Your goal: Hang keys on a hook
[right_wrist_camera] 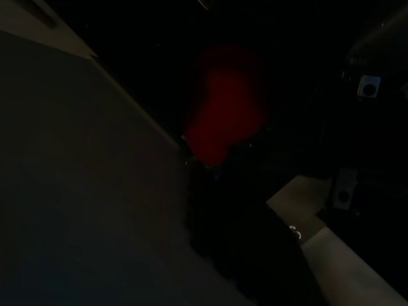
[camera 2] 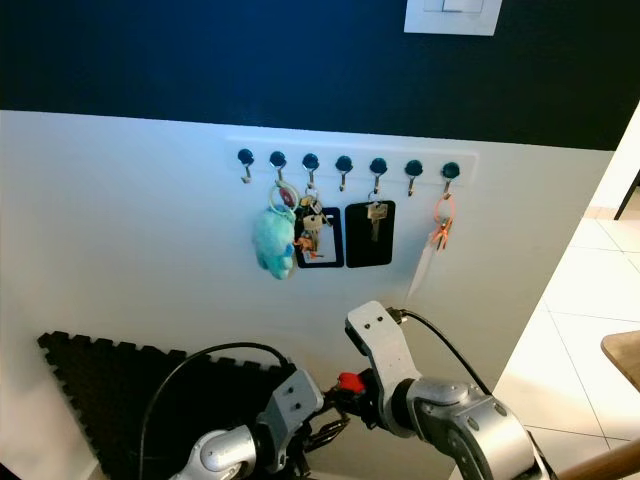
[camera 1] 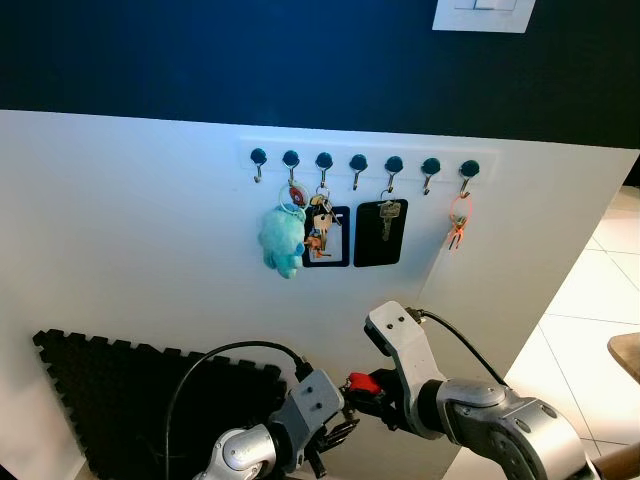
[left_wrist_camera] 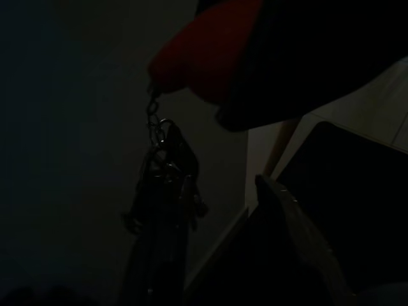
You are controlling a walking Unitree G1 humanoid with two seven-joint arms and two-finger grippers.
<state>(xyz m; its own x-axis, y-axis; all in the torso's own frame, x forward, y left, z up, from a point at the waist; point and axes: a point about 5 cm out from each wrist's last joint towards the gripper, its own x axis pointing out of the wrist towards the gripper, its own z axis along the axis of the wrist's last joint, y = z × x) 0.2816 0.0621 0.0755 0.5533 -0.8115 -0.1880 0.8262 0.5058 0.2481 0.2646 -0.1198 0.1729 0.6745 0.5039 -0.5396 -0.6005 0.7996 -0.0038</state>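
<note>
A white rail on the white wall carries several dark-knobbed hooks. One hook in the middle is bare, as are the leftmost hook and one near the right end. Other hooks hold a blue plush keyring, keys with black card holders and an orange keyring. Well below the rail, a red key fob sits in my right gripper, which is shut on it. A chain and keys dangle from the fob. My left gripper is close beside those keys.
A black foam mat leans against the wall at lower left. A black cable loops over my left arm. A switch plate sits high on the dark wall. Tiled floor and a wooden edge lie to the right.
</note>
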